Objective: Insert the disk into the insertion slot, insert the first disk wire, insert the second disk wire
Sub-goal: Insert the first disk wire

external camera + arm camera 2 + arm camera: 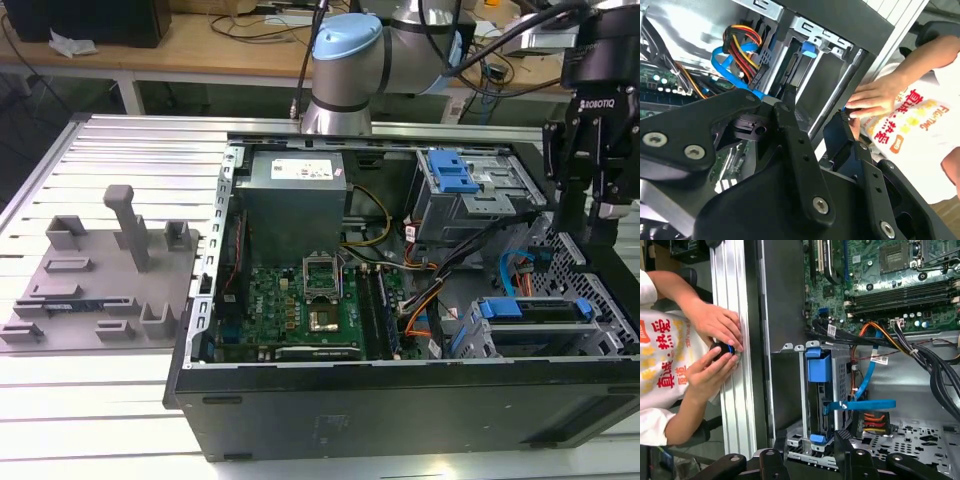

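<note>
Pincer (807,446) released, empty, near one disk (818,371), seemingly seated in the one insertion slot (842,382).

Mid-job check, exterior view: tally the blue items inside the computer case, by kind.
Blue ribbed tab: 1
Blue disk caddy: 1
Blue flat cable: 1
Total: 3

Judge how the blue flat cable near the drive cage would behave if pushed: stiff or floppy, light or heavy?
The blue flat cable probably flexes yet springs back: it runs in smooth curves. It looks light, a thin ribbon spanning open space without sagging. Pushed, it would likely swing aside rather than slide away, since it leads toward the motherboard.
</note>
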`<state>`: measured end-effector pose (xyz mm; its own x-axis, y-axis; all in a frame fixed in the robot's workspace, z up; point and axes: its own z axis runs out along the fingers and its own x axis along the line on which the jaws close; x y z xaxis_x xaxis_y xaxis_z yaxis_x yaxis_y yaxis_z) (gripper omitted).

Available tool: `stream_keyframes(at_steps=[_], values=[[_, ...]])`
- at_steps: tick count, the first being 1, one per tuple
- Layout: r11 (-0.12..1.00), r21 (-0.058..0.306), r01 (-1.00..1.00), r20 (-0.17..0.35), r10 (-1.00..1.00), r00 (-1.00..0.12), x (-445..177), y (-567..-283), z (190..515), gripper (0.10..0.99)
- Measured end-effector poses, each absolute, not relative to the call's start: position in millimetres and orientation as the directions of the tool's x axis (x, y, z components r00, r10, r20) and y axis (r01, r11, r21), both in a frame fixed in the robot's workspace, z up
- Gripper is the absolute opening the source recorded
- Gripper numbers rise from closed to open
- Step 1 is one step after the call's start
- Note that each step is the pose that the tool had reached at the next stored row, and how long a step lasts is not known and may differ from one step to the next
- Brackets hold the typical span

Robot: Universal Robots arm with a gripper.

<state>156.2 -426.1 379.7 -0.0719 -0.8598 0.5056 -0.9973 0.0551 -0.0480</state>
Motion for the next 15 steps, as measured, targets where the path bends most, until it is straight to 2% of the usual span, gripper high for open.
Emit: stream_keyframes(at_steps=[5,10,15], values=[[0.072,-0.048,-0.996,0.506,-0.858,-0.087,156,-416,375,0.498],[0.072,-0.048,-0.996,0.506,-0.858,-0.087,157,-387,366,0.498],[0.078,-0.049,-0.996,0.506,-0.858,-0.092,157,-385,356,0.498]])
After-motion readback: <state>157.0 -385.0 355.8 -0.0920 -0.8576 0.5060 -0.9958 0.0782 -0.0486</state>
